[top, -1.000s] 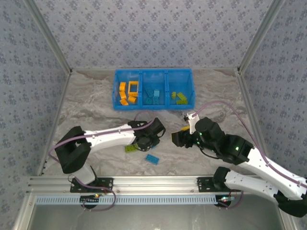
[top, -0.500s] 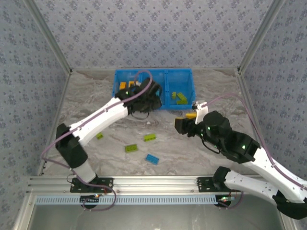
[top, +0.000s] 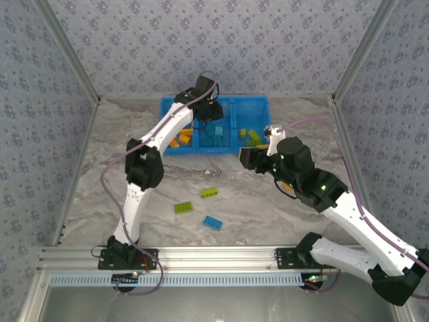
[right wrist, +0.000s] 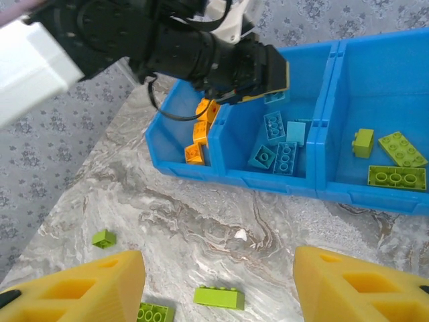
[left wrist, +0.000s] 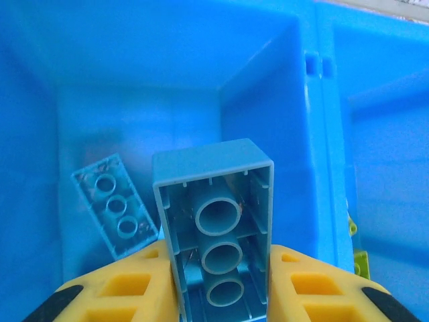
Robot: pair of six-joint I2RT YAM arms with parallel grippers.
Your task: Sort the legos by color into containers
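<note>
My left gripper [left wrist: 216, 282] is shut on a blue brick [left wrist: 214, 221], its hollow underside toward the camera, hanging over the middle compartment of the blue bin [top: 201, 150]. In the top view that gripper [top: 213, 113] is over the bin's back half. Another blue brick [left wrist: 114, 204] lies below it on the compartment floor. Orange bricks [top: 179, 139] fill the left compartment, blue ones [top: 214, 137] the middle, lime ones [top: 252, 137] the right. My right gripper [top: 251, 158] stands open with nothing in it, just in front of the bin. Its yellow fingers [right wrist: 87, 288] hover above the table.
Loose on the marble table lie a lime brick [top: 209, 192], a second lime brick [top: 182, 208] and a blue brick [top: 213, 223]. A small lime piece [right wrist: 104, 237] sits farther left. Patterned walls enclose the table on three sides.
The left arm has swung up from the table's middle to the bin's middle compartment, carrying the blue brick. The right gripper has moved back toward the bin.
</note>
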